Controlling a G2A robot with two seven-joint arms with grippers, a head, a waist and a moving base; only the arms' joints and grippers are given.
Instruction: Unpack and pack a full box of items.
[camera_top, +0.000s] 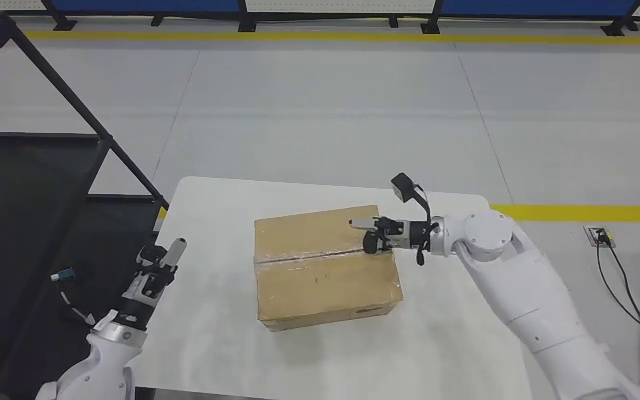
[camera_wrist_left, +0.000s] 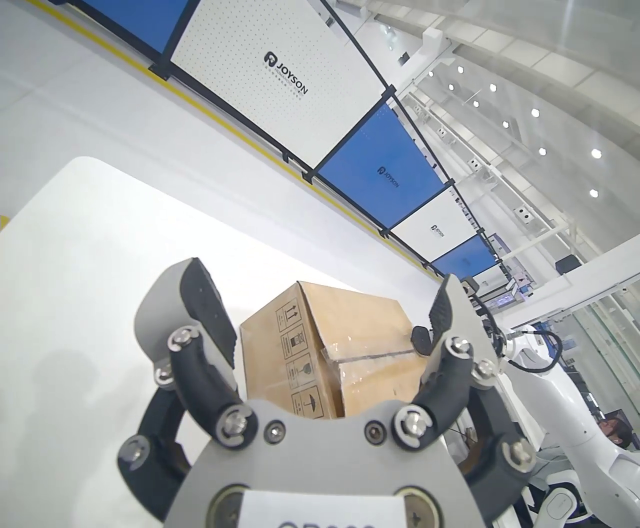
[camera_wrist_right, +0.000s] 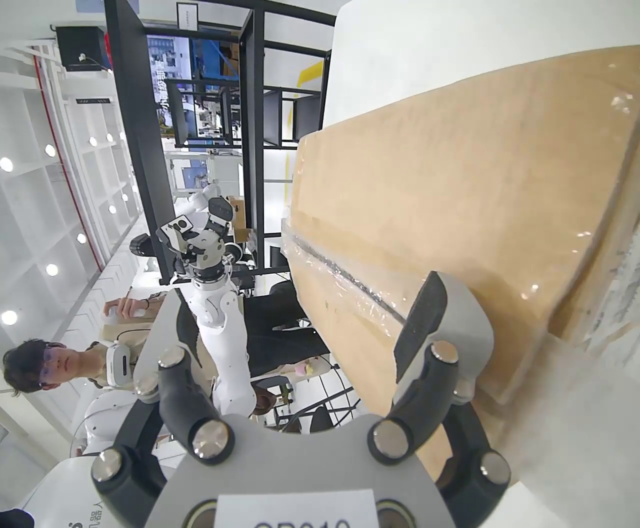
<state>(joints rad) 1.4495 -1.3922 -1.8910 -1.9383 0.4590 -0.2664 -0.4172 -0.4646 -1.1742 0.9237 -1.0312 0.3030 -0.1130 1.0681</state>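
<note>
A closed cardboard box (camera_top: 325, 265) stands in the middle of the white table (camera_top: 210, 330), its top flaps sealed by clear tape along a seam (camera_wrist_right: 345, 280). My right gripper (camera_top: 365, 232) is at the right end of the box top, by the seam, open with nothing held. In the right wrist view one of its fingers (camera_wrist_right: 430, 320) lies close over the box (camera_wrist_right: 475, 200). My left gripper (camera_top: 163, 252) is open at the table's left edge, well apart from the box. In the left wrist view the box (camera_wrist_left: 320, 345) shows between the fingers of that gripper (camera_wrist_left: 325, 290).
A black metal frame (camera_top: 60, 230) with a dark panel stands off the table's left side. White table surface lies all round the box. Yellow floor lines (camera_top: 570, 212) run behind and to the right.
</note>
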